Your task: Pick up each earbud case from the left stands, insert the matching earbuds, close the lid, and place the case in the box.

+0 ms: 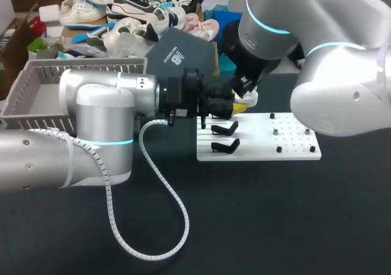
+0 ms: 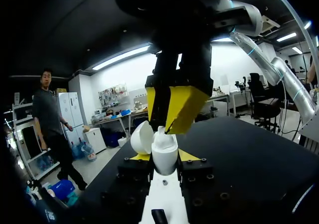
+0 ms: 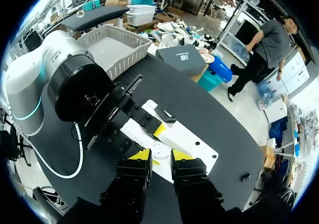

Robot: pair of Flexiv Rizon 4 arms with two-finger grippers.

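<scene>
1. Head view: the left arm comes in from the left, and its left gripper point(image 1: 235, 108) sits at the far left corner of the white perforated rectangular board point(image 1: 293, 150).
2. Left wrist view: the yellow-tipped jaws press on the small white glossy earbud case point(image 2: 164, 154) from both sides, holding it upright. Its rounded lid point(image 2: 141, 137) is tipped open to one side.
3. The right gripper point(image 1: 246, 87) comes down from the far right and hangs directly over the open case, almost touching it. Whether it holds anything cannot be told.
4. Two black angled stands point(image 1: 225, 129) sit one behind the other along the board's left edge, just beside the held case on its near side.
5. The grey lattice-walled plastic basket point(image 1: 30, 85) stands at the table's far left edge, behind the left arm and well apart from the board.
6. A broad stretch of the dark matte tabletop point(image 1: 275, 214) runs from the board's near edge to the front. A white coiled cable point(image 1: 165, 189) loops across its left part.
</scene>
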